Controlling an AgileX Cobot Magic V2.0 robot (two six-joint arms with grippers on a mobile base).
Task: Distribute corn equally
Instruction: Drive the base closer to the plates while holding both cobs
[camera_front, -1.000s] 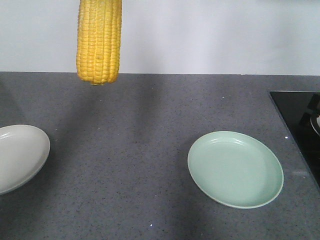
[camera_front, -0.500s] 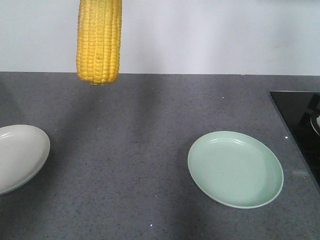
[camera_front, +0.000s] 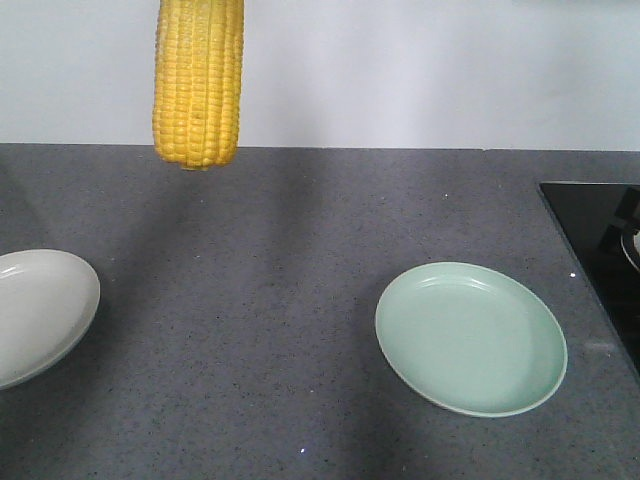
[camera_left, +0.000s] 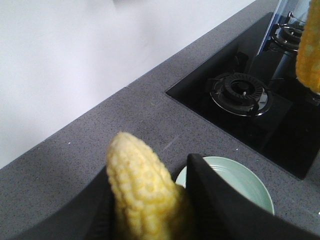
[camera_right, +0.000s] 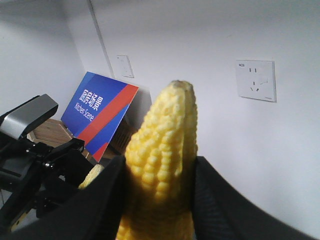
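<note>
I see my left pincer (camera_left: 150, 200) clamped on one corn cob (camera_left: 142, 185), my right pincer (camera_right: 157, 200) clamped on another cob (camera_right: 162, 165).

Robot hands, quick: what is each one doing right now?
Left gripper: shut on a pale yellow, tapered corn cob.
Right gripper: shut on a bright yellow, tapered corn cob.
</note>
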